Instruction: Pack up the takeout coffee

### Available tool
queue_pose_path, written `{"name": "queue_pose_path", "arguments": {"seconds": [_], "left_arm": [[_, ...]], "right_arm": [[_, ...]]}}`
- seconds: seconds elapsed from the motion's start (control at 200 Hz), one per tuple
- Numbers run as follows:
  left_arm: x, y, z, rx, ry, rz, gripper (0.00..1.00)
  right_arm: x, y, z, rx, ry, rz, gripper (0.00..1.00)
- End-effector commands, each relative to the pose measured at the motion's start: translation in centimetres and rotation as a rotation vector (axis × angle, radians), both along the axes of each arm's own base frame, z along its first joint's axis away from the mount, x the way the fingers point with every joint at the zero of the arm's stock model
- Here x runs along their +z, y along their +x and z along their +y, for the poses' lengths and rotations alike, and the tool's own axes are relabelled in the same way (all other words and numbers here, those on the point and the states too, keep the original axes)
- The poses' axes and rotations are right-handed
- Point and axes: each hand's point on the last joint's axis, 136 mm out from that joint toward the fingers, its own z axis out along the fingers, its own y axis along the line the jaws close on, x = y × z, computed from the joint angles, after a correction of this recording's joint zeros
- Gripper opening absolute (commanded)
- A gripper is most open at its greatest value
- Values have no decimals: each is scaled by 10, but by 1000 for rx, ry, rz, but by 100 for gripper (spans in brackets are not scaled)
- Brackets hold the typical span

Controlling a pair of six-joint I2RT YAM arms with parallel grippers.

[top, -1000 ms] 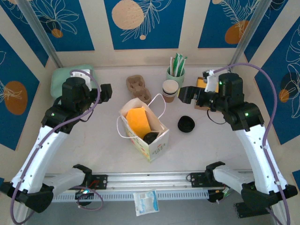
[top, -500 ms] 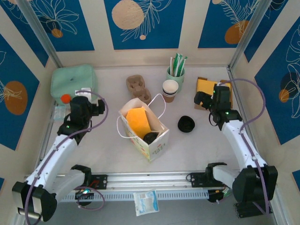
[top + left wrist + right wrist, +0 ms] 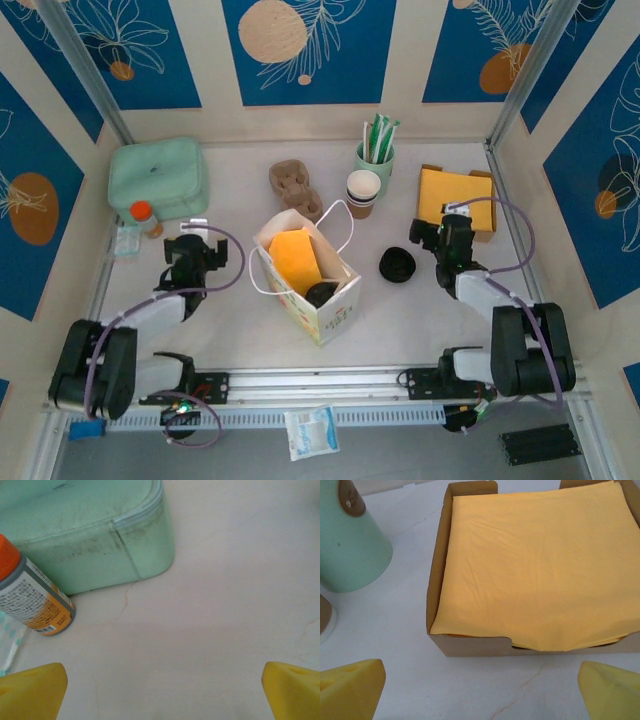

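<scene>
No word, brand or number can be read anywhere. The orange-capped bottle (image 3: 36, 602) by the worktop's left edge carries a white-and-orange label (image 3: 42, 611) with rows of fine print and a barcode, all too blurred to make out. The mint cup (image 3: 350, 545) toward the far edge bears a round brown sticker (image 3: 351, 497) with a small pale mark, illegible. The paper bag (image 3: 335, 312) at the middle shows small coloured printing on its near side, too small to tell.

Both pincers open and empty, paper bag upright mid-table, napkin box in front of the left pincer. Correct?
No. The napkin box sits in front of the right pincer, not the left; the right wrist view shows it. The left pincer faces a mint case and an orange-capped bottle. The rest holds: both pincers open and empty, paper bag upright mid-table.
</scene>
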Motion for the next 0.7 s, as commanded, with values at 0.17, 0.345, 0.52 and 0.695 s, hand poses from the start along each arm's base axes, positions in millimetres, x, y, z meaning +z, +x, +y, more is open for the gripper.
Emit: {"name": "queue_pose_path", "arguments": {"seconds": [0.17, 0.345, 0.52, 0.695], "left_arm": [[22, 30, -6, -67, -42, -223, 99], [2, 39, -11, -106, -62, -196, 99], [-7, 48, -16, -142, -80, -136, 99], [-8, 49, -14, -151, -104, -129, 99]], "right_arm": [[11, 19, 15, 96, -61, -217, 99], [-4, 26, 22, 162, -28, -183, 99], [-8, 30, 17, 157, 5, -163, 99], [-7, 29, 17, 155, -1, -164, 99]]}}
